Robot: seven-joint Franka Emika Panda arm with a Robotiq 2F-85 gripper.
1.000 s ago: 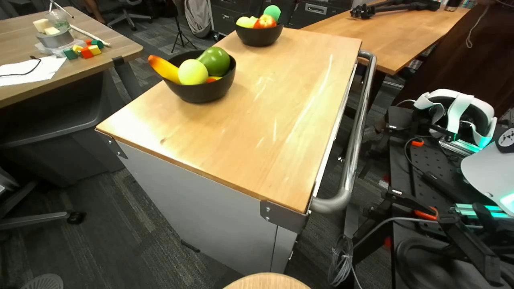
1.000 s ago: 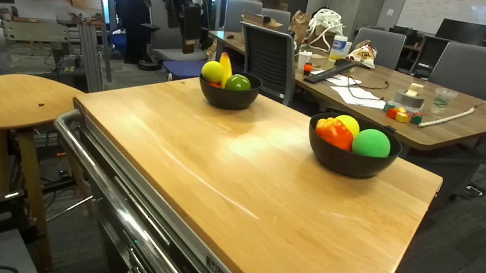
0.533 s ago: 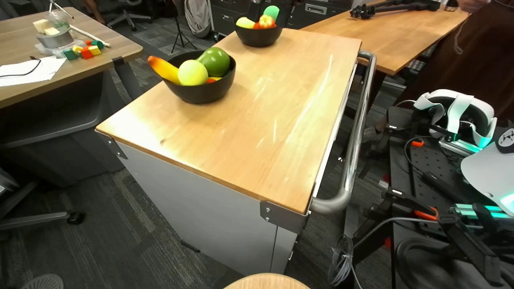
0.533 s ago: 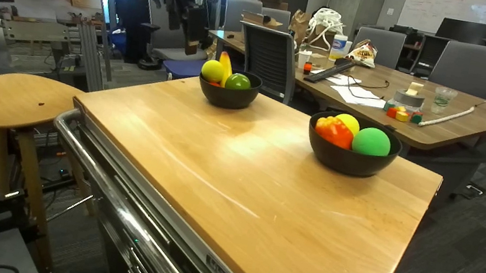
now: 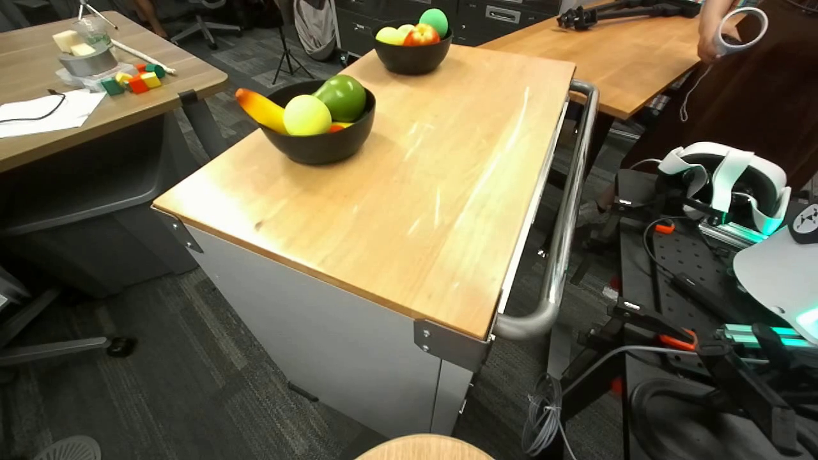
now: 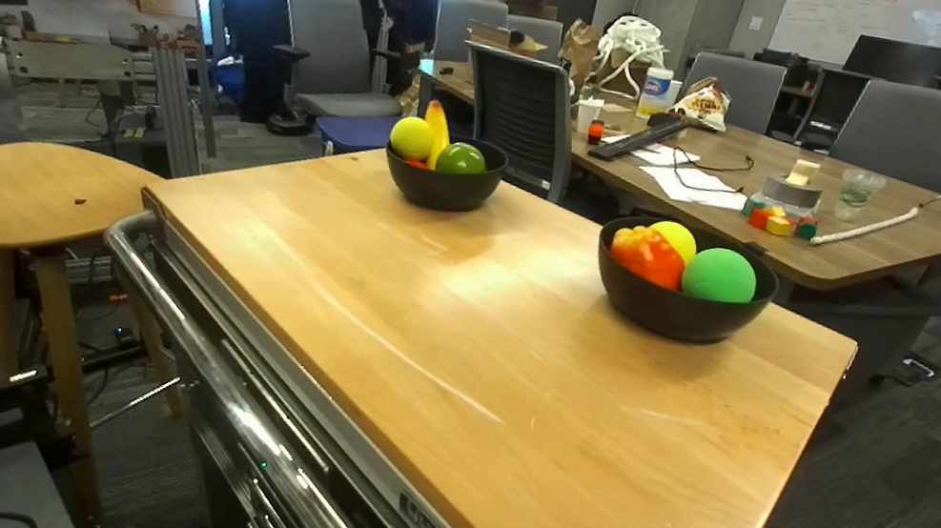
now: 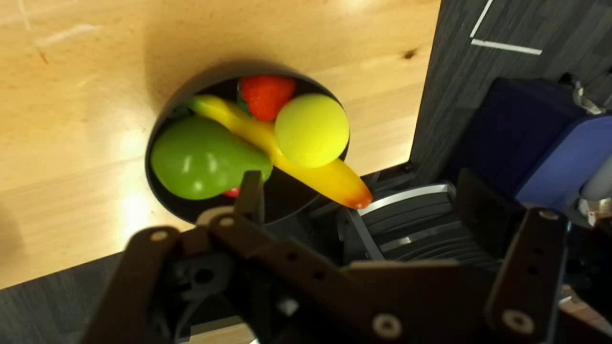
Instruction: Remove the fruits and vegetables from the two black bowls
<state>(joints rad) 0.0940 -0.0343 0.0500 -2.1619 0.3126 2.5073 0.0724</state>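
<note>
1. The gripper (image 7: 362,200) is released; its fingers stand wide apart.
2. In the wrist view, from the gripper, the black bowl (image 7: 287,198) lies at ten o'clock, the yellow-green ball (image 7: 313,130) inside at eleven, the green pear-shaped piece (image 7: 205,157) at half past nine.
3. The banana (image 7: 260,136) shows its orange tip between the fingers.
4. In an exterior view, the second bowl (image 6: 665,312) is at half past three from this bowl.
</note>
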